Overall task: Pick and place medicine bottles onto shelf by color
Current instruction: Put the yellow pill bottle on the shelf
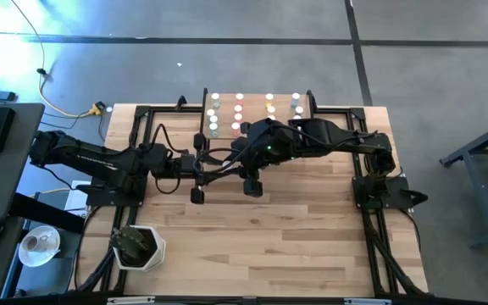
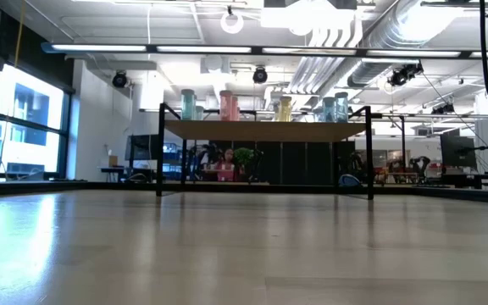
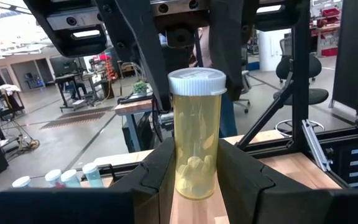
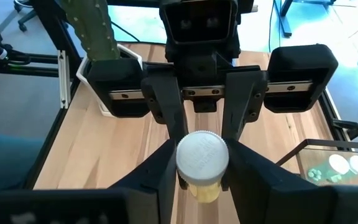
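Observation:
A yellow medicine bottle point(image 3: 194, 149) with a white cap stands upright in the air between my two grippers, above the middle of the table just in front of the shelf. My left gripper point(image 3: 197, 186) is shut on its body and my right gripper point(image 4: 202, 177) on its cap. The arms partly hide the bottle in the high view. The shelf point(image 1: 257, 114) stands at the table's far edge on thin black legs point(image 2: 159, 152). Several bottles stand on it in columns: green point(image 1: 214, 119), pink point(image 1: 239, 108), yellow point(image 1: 269, 106) and blue point(image 1: 296, 106). My left gripper pinches the lower half of the bottle's yellow body point(image 3: 185, 177) between its two fingers. The fingers lie level and come from the table's left. The bottle stands upright, clear of the table. My right gripper pinches the white cap point(image 4: 202, 158) by its rim between its two fingers. It comes slanting down from above and from the table's right. Its fingers point(image 3: 154, 74) show on either side of the cap in the left wrist view.
A plant in a white pot point(image 1: 138, 246) stands at the table's near left corner. Black frame rails point(image 1: 371, 212) run along the table's sides. Bare wood point(image 1: 261, 246) lies in the table's near half.

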Controlling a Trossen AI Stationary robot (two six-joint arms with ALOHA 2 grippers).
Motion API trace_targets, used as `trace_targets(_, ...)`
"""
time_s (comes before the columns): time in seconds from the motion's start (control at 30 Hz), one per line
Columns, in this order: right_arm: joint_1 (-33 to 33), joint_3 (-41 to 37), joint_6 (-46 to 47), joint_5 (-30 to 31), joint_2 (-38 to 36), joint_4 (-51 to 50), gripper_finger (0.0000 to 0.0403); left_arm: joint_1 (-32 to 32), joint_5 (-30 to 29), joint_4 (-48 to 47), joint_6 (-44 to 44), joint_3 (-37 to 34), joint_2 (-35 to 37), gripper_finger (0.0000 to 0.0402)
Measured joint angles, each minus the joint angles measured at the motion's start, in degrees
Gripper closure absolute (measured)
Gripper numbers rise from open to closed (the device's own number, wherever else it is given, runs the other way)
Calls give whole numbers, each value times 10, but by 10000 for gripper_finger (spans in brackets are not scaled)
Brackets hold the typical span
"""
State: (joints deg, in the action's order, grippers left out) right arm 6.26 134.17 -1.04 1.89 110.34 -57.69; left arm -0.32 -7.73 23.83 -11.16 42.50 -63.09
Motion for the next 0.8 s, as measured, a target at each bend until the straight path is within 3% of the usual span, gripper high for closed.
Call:
trace_targets(0.13, 0, 0, -3, -1, 0, 0, 304, 0, -1, 0, 0, 0, 0, 307)
trace_targets(0.37, 0, 0, -4, -2, 0, 0, 291, 0, -2, 0, 0, 0, 0, 307)
trace_targets(0.53, 0, 0, -4, -2, 0, 0, 303, 0, -3, 0, 0, 0, 0, 307)
trace_targets(0.8, 1, 0, -5, -4, 0, 0, 311, 0, -5, 0, 0, 0, 0, 279)
